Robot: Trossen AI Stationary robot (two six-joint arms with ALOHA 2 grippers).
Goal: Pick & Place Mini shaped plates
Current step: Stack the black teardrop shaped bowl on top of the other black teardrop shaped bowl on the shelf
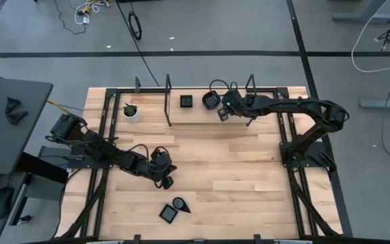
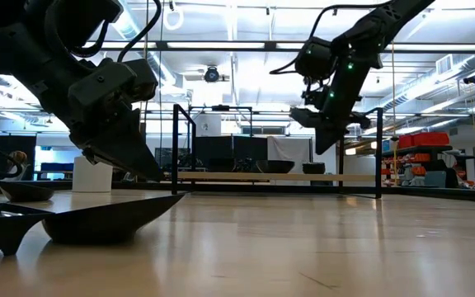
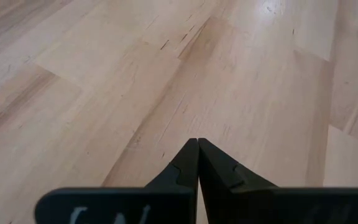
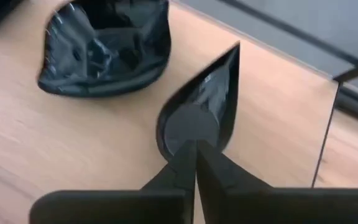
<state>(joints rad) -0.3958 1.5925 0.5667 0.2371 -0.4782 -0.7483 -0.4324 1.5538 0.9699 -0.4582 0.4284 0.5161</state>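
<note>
1. Five mini shaped plates are all you can count from above. Two lie at the near edge of the desk [image 1: 249, 176], between the arms: a square plate [image 1: 168, 214] and a teardrop plate [image 1: 181, 204] touching it or just beside it.
2. Two more rest at the far edge, near the black frame: a second square plate [image 1: 186, 102] and a rounded plate [image 1: 210, 100], a little apart from each other.
3. The fifth is a leaf-shaped plate [image 4: 199, 106]. Your right gripper [image 4: 194, 146] has its fingers pressed together on nothing just above the leaf-shaped plate, just beside the rounded plate. In the low view the right gripper hangs well above the desk, and this plate rests on the raised shelf under it.
4. Your left gripper [image 3: 197, 144] is pinched shut on nothing. It is low over bare wood, near the two plates at the near edge.
5. I judge that the near pair is already placed and that the far pair is not yet moved, but this is only a guess from how they lie. Which end is the goal the pictures do not tell.
6. The small white pot with the plant [image 1: 131, 111] stands apart at the far left and is not part of the work.
7. If the guess holds, you are near the middle: no plate in hand, three waiting.
</note>
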